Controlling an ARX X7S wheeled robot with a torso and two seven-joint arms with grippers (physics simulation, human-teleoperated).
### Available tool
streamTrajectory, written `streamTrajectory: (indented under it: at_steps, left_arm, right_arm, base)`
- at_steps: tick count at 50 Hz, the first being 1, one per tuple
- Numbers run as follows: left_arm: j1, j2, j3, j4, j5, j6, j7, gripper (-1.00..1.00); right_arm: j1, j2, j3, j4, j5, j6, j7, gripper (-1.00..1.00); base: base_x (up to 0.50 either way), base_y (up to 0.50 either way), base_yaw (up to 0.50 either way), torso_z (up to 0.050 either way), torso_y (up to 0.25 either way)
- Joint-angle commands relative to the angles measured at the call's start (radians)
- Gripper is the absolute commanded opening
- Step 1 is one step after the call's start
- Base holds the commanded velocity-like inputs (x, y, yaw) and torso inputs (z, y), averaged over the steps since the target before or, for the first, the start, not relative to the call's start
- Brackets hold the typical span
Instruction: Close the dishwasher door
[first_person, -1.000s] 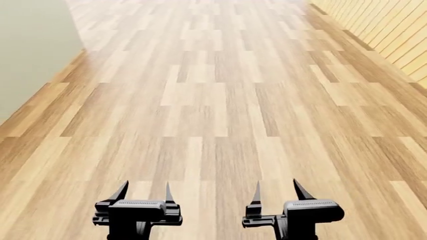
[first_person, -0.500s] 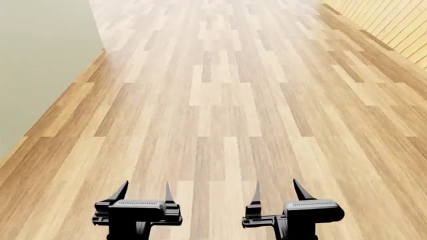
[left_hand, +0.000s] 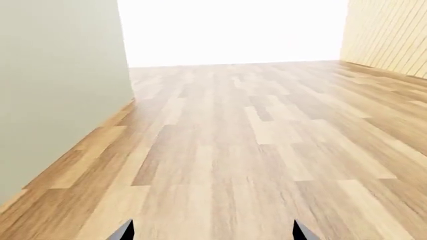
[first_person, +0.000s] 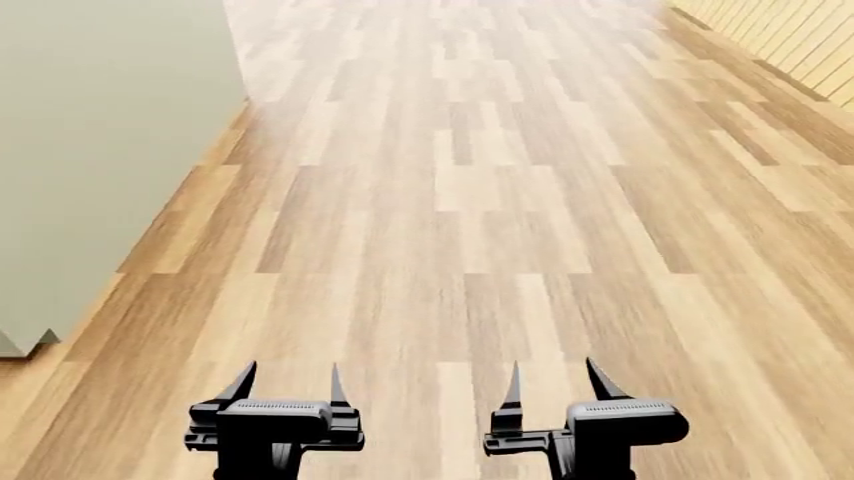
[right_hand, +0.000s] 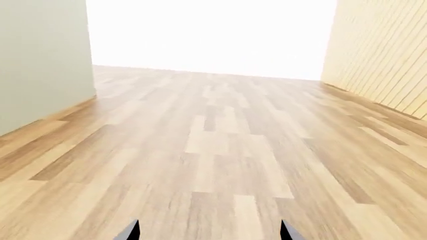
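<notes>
Head view: both arms sit low at the near edge of the scene, side by side above a wood-plank floor (first_person: 467, 200). The left gripper (first_person: 287, 385) has its two pointed black fingers spread apart with nothing between them. The right gripper (first_person: 554, 383) is in the same condition, fingers apart and holding nothing. A plain grey-green wall (first_person: 107, 150) runs along the robot's left side, and its lower corner shows near the floor close to the robot. A pale slatted wood wall (first_person: 801, 40) crosses the far corner on the robot's right. Each wrist view shows only the two fingertips of its gripper: the left gripper (left_hand: 213, 232) over open floor with the grey-green wall (left_hand: 60, 90) alongside, and the right gripper (right_hand: 210, 231) over open floor with the slatted wall (right_hand: 380, 60) alongside. Beyond the floor, both wrist views wash out to bright white. The dishwasher door appears in none of the three views, so its position cannot be stated.
</notes>
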Motion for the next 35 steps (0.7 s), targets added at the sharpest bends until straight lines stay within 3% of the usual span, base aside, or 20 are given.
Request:
streamTrajectory:
  at_steps: [1,35]
  left_arm:
    - [0.000,-0.002,0.002,0.001,-0.002,0.000,-0.003,1.00]
    - [-0.004,-0.007,0.011,0.001,-0.007,0.003,-0.010,1.00]
  right_arm:
    - [0.002,0.001,-0.003,-0.001,0.002,0.001,0.003,1.00]
    - [0.004,0.007,-0.012,-0.003,0.006,-0.002,0.010,1.00]
  base:
    - [0.00,0.50,0.00,0.000,0.000]
    - [0.00,0.50,0.00,0.000,0.000]
